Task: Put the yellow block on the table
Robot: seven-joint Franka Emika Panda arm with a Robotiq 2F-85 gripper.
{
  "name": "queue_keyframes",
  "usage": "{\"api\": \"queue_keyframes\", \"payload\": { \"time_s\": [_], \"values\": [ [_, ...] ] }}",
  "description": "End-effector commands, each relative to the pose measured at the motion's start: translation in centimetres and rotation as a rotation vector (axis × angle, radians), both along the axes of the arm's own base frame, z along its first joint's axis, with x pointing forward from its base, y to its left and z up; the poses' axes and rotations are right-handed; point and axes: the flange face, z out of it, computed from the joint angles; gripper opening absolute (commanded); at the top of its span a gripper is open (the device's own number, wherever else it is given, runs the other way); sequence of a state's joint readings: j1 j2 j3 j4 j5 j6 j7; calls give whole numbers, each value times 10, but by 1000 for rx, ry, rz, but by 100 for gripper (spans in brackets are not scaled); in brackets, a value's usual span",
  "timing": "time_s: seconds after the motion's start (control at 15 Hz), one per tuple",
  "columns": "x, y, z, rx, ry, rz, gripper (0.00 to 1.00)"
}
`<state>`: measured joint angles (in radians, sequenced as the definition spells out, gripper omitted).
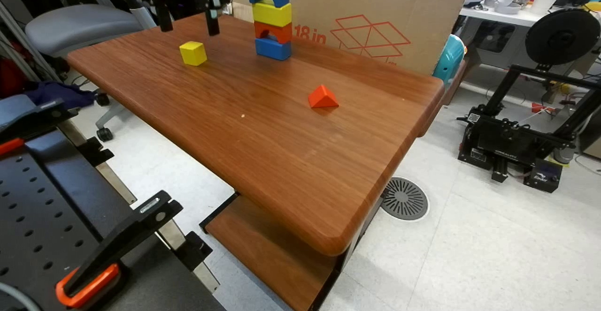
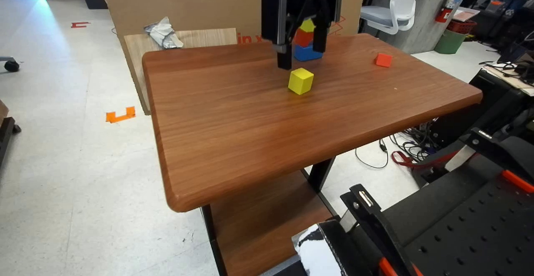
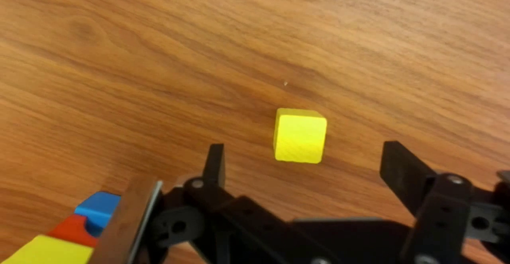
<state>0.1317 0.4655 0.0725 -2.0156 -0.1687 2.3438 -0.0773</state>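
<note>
I judge placing finished.
Upper left: bright-yellow cube (image 1: 193, 53) on reddish-brown wooden table (image 1: 277, 132); black gripper (image 1: 189, 28), jaws apart, should rise.

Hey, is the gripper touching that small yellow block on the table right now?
Apart. The wrist view shows table wood between the yellow block and both fingertips of the open gripper.

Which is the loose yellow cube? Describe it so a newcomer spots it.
Find the large reddish-brown wooden table, then the multicolour block tower beside the brown cardboard box. The small yellow cube sits on the table apart from that tower. It is the only loose yellow block: the tower's wider yellow block is stacked, and the red-orange triangular prism differs in colour and shape.
</note>
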Motion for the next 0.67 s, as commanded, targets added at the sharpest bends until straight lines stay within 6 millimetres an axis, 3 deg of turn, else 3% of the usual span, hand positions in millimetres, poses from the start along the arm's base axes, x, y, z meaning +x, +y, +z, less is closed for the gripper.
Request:
{"api": "queue_keyframes", "payload": {
  "time_s": [0.0, 0.33, 0.4, 0.6],
  "values": [
    [-32, -17, 66, 43, -96, -2, 100],
    [-51, -56, 135, 164, -124, -93, 100],
    [-35, -39, 116, 120, -122, -78, 100],
    [-44, -56, 135, 143, -139, -99, 100]
  ]
}}
